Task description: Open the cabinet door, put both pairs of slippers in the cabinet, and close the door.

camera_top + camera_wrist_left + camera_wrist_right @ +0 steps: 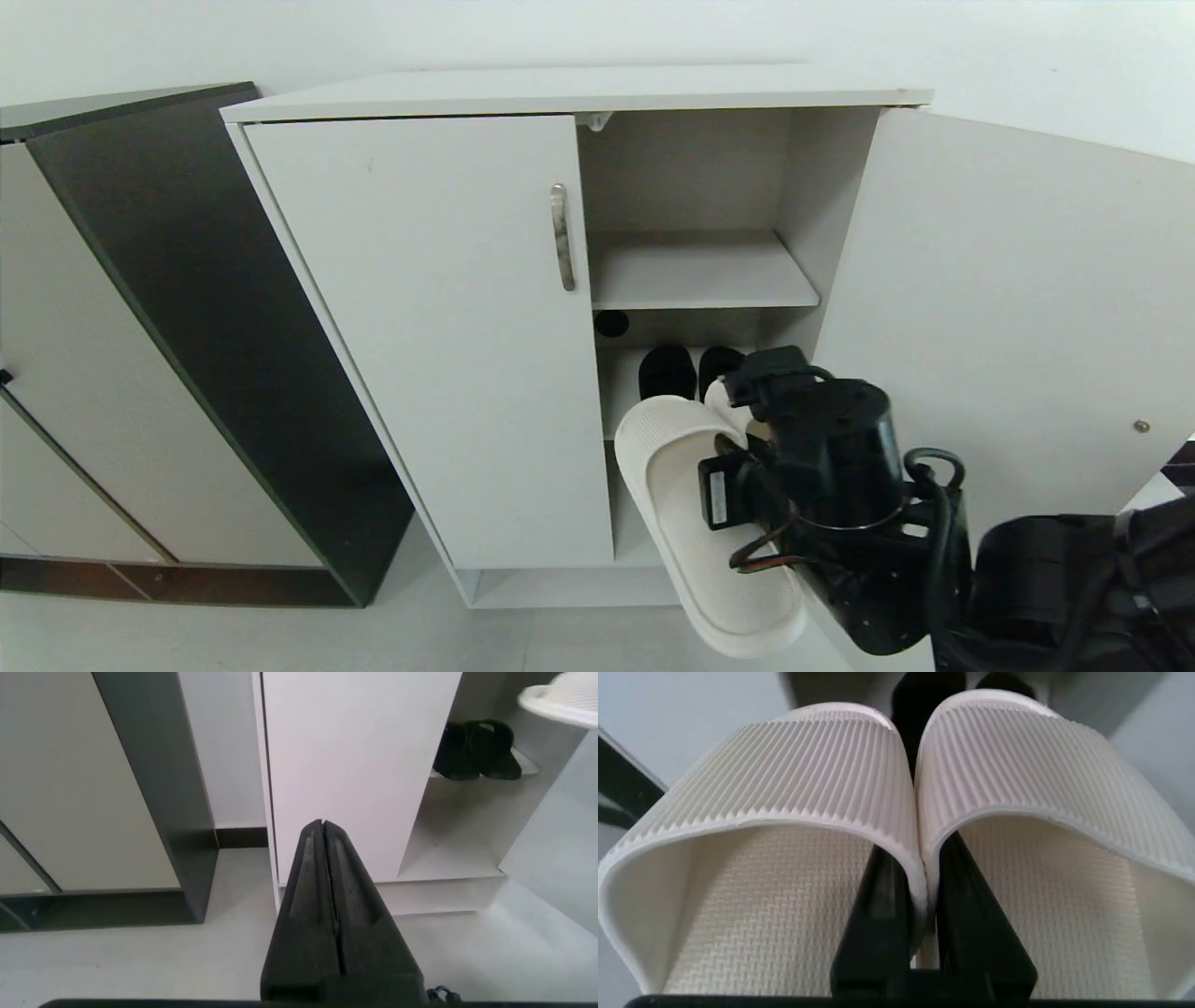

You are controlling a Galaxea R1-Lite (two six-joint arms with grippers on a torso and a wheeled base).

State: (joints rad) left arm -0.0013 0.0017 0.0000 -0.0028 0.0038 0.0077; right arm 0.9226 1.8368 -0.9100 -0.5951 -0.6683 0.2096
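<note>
The white cabinet (579, 93) stands with its right door (1008, 317) swung open and its left door (429, 336) closed. A black pair of slippers (691, 369) (481, 751) sits on the middle shelf inside. My right gripper (747, 443) (923, 905) is shut on a white pair of slippers (700, 523) (915, 812), pinching the inner strap edges together. The pair hangs in front of the open compartment, toes toward the shelf with the black pair. My left gripper (322, 859) is shut and holds nothing, low over the floor before the closed door.
A cabinet (187, 327) with a dark side panel stands close at the left. The top shelf (700, 271) and bottom compartment (635, 532) hold nothing. Pale floor (280, 635) lies in front. The open door bounds the right side.
</note>
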